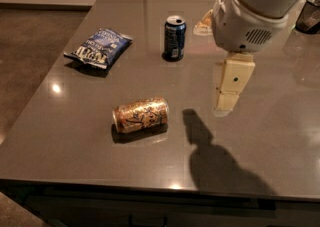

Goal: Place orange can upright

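White rounded arm shell [255, 6] with vent grille [257, 36]; beige blocky end effector [227, 101], right of frame centre.

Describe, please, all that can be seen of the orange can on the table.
The orange can is a shiny orange-gold metal drink can with dark swirly lettering. It lies on its side on the grey table, ends facing left and right. Only the table touches it. The gripper hangs apart to its right.
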`<state>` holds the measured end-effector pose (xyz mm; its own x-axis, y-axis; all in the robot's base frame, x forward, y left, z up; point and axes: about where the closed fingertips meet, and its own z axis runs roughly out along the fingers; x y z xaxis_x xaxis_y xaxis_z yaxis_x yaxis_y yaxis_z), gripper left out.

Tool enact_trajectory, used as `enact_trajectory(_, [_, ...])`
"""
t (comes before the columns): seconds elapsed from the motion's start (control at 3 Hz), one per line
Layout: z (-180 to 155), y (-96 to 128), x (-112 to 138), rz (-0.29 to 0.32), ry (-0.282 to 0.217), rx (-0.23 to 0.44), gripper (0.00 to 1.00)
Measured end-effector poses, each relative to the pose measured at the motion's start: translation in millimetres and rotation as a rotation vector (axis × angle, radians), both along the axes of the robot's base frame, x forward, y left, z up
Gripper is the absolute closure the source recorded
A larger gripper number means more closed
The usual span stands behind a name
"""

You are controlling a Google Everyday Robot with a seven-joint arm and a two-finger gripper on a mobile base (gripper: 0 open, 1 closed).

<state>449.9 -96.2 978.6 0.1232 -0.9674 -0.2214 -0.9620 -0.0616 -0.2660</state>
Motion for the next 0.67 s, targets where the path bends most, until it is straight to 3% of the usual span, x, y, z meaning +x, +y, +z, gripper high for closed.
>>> enact_trajectory(0.33, [-32, 33, 11, 0.079, 0.032, -0.047, 0.00])
enact_trajectory(0.67, [-60, 51, 18, 0.125, 0.066, -0.086, 0.00])
